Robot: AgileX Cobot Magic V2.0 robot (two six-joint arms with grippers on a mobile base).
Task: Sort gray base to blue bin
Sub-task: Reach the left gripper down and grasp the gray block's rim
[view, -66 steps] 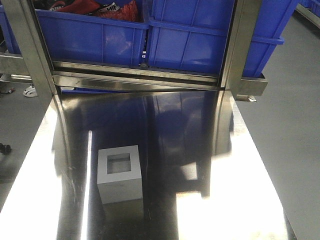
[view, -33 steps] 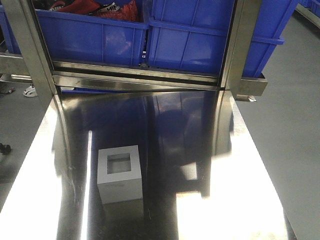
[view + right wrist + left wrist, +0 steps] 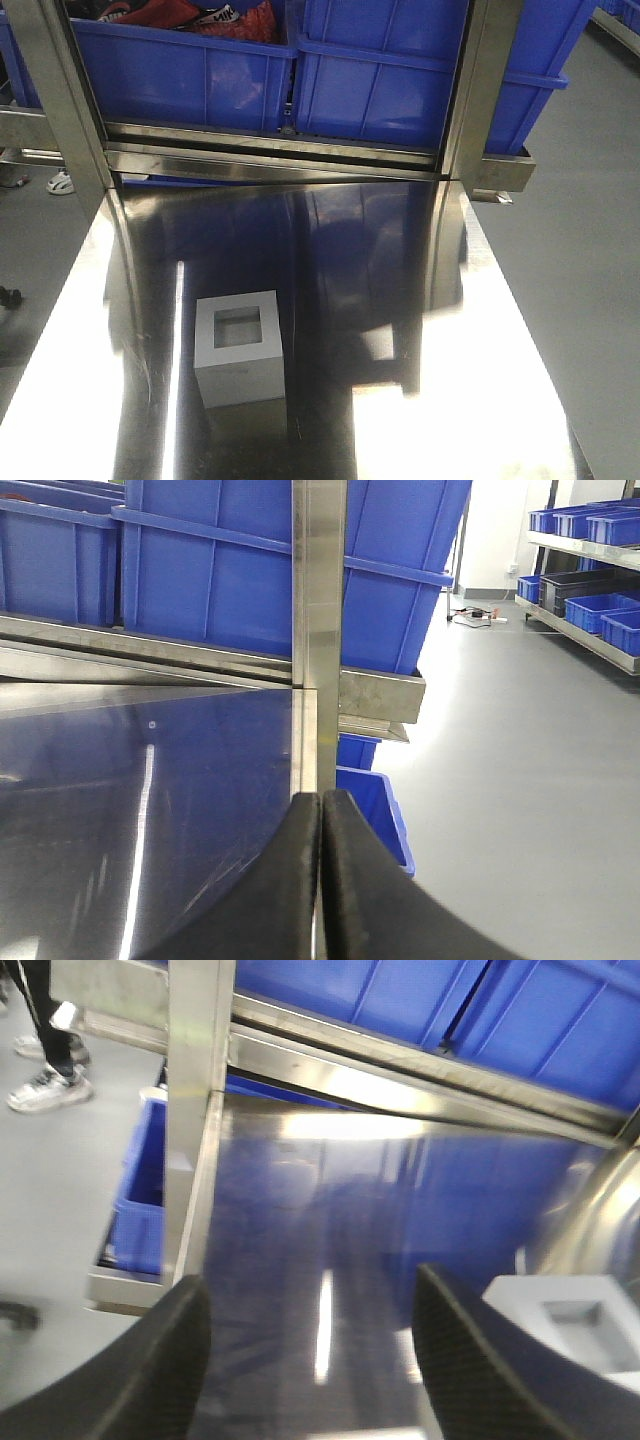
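The gray base (image 3: 240, 345) sits on the shiny steel table (image 3: 400, 420), left of the middle, with its square recess facing up. At the table's far end two glossy blue tubs stand side by side on a rack: the left blue bin (image 3: 180, 70) holds red and black items, and the right blue bin (image 3: 400, 90) shows only its wall. No gripper appears in the front view. In the left wrist view my left gripper (image 3: 310, 1280) is open over bare table, and the gray base (image 3: 570, 1325) lies just outside its right finger. My right gripper (image 3: 321, 798) is shut on nothing near the table's right edge.
Steel posts (image 3: 55, 100) (image 3: 485, 90) and a cross rail (image 3: 270, 150) stand in front of the tubs. Smaller blue bins sit below the table's left corner (image 3: 140, 1190) and right corner (image 3: 378, 800). A person's shoes (image 3: 40, 1085) are on the floor at the left. Shelves with blue bins (image 3: 590, 540) line the far right.
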